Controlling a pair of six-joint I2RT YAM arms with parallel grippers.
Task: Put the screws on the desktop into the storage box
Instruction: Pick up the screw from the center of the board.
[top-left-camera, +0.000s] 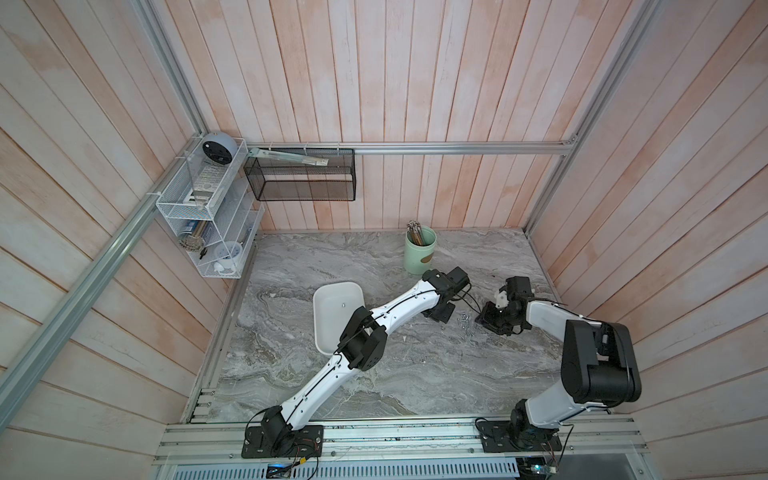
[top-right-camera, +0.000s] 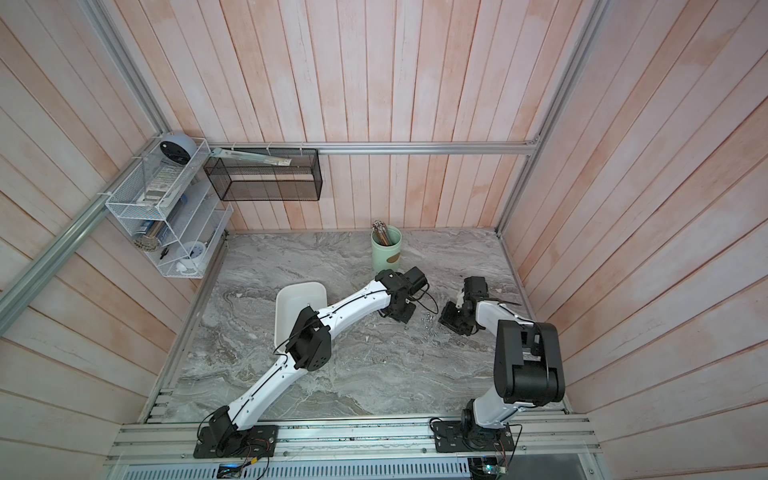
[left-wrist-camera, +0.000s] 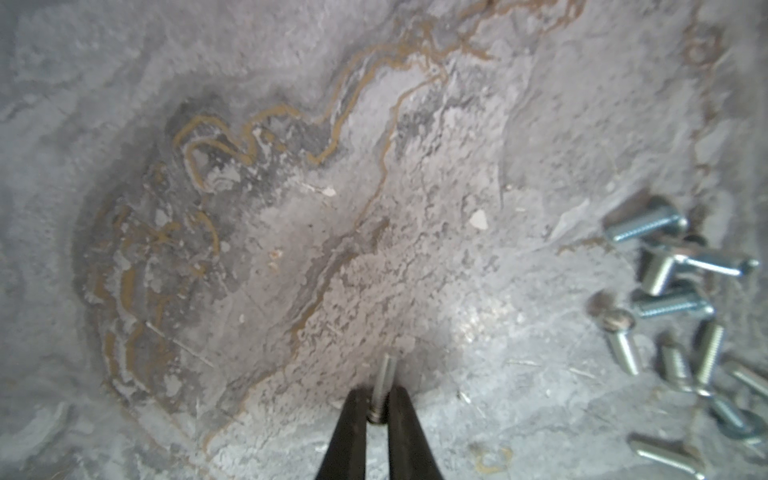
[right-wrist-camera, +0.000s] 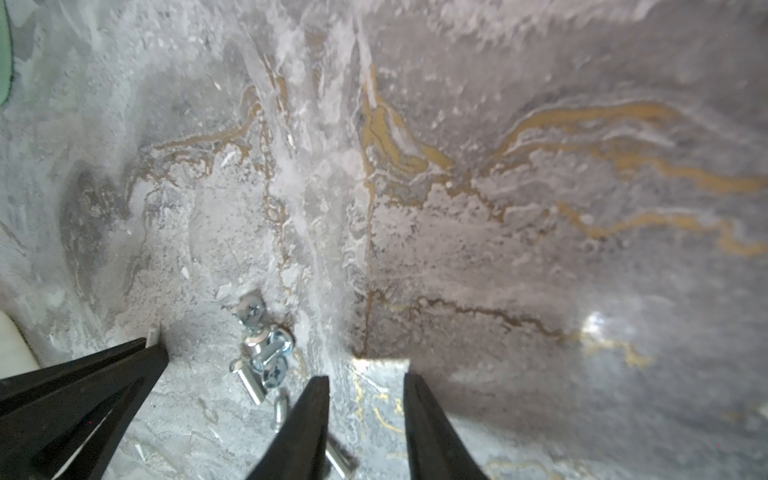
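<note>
Several small silvery screws (left-wrist-camera: 681, 307) lie in a loose heap on the marble desktop (top-left-camera: 415, 374), between my two grippers in both top views (top-left-camera: 465, 325) (top-right-camera: 430, 326). My left gripper (left-wrist-camera: 378, 397) is shut on a single screw (left-wrist-camera: 384, 374), whose shaft pokes out past the black fingertips just above the desktop, beside the heap. My right gripper (right-wrist-camera: 365, 380) is open over bare marble with nothing between its fingers; the heap (right-wrist-camera: 262, 349) lies just beside one finger. The white storage box (top-left-camera: 332, 295) sits left of the heap, partly under my left arm, with one small silvery speck inside.
A pale green cup (top-left-camera: 419, 253) holding brown sticks stands behind the grippers near the back wall. A black mesh basket (top-left-camera: 299, 176) and a white wire shelf (top-left-camera: 199, 208) hang on the walls at the back left. Aluminium rails (top-left-camera: 374, 436) run along the desktop's front edge.
</note>
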